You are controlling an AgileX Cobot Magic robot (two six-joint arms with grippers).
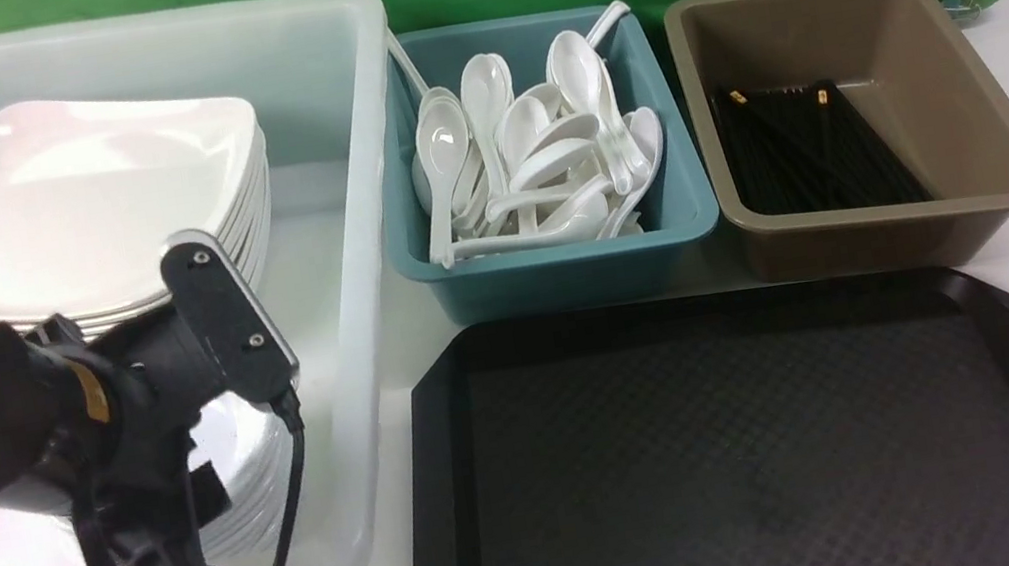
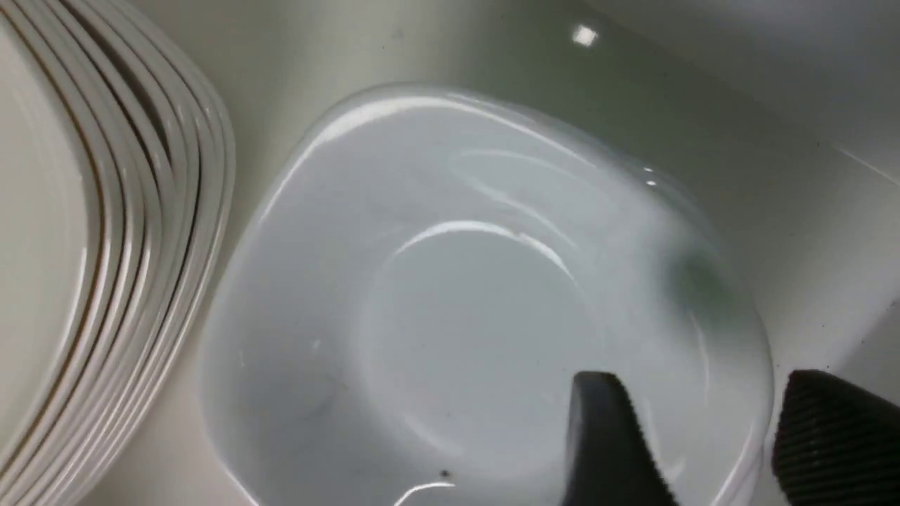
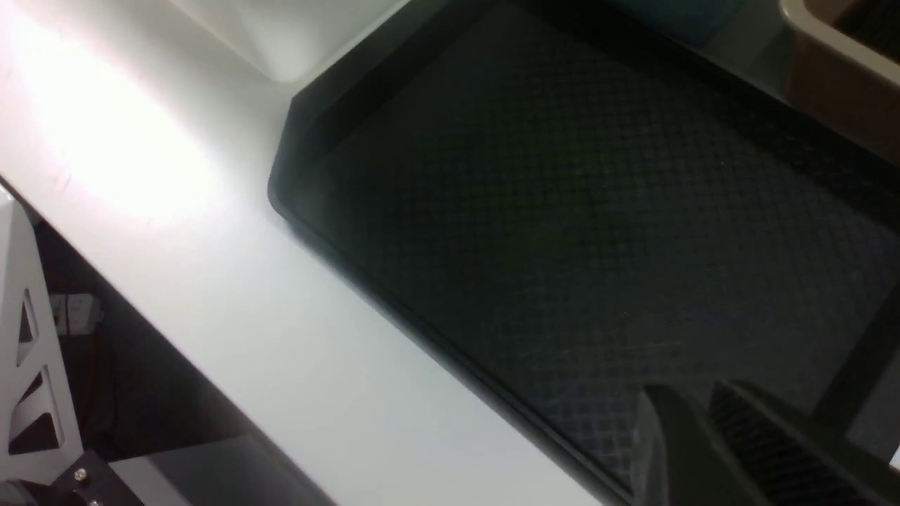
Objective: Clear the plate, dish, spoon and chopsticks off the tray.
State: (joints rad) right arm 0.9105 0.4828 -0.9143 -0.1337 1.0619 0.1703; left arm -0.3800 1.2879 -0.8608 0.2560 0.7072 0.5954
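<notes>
Two fingers of the left gripper (image 2: 692, 450) stand parted astride the rim of the dish (image 2: 464, 309), one inside and one outside, at the near end of the white tub (image 1: 358, 124) beside a stack of plates (image 1: 76, 199). The tray (image 1: 457, 493) lies bare, so this looks like the last drop-off. Next: lift clear without snagging the rim; the right gripper (image 3: 703, 436) sits slightly open over the tray's near edge.
</notes>
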